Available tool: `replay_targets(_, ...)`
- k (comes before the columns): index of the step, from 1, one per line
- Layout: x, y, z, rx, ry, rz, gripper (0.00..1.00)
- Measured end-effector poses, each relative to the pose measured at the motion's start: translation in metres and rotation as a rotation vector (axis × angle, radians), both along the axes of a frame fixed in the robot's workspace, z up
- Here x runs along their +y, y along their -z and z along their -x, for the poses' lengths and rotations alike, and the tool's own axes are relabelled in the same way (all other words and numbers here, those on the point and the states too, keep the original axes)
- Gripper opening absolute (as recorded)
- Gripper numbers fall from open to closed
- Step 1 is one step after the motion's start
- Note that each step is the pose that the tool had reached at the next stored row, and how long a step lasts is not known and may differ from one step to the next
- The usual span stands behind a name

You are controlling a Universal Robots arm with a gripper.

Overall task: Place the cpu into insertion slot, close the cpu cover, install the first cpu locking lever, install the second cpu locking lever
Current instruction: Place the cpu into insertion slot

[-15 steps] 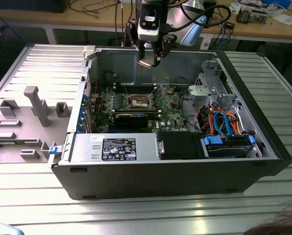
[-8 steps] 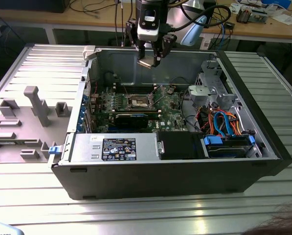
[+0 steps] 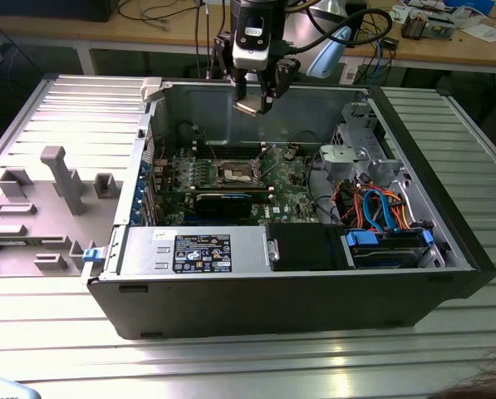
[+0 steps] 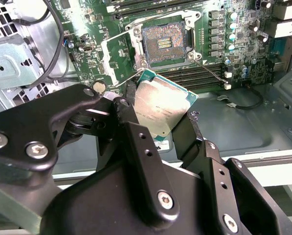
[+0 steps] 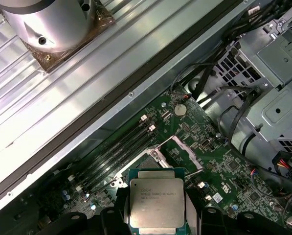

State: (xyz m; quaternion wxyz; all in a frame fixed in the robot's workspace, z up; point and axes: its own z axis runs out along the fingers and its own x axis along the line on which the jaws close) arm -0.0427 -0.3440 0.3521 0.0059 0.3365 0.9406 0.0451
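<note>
My pincer [image 3: 254,103] pinches the cpu [image 4: 163,108], gripped edges hidden by the fingers [image 4: 136,142]; inside the open case [image 3: 314,295], the insertion slot [image 4: 164,43] lies bare.

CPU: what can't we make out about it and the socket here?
- cpu underside: faces away in both wrist views.
- cpu lower edge: behind fingers of the claw in the second wrist view, cut off by the picture's edge in the first.
- insertion slot: partly hidden behind the cpu in the first wrist view; pins too small in the exterior view.
</note>
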Motion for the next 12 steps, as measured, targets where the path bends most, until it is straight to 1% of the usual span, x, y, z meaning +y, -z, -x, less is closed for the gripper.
replay_targets(12,0.0,0.0,0.0,0.0,0.012,-0.0001,0.54)
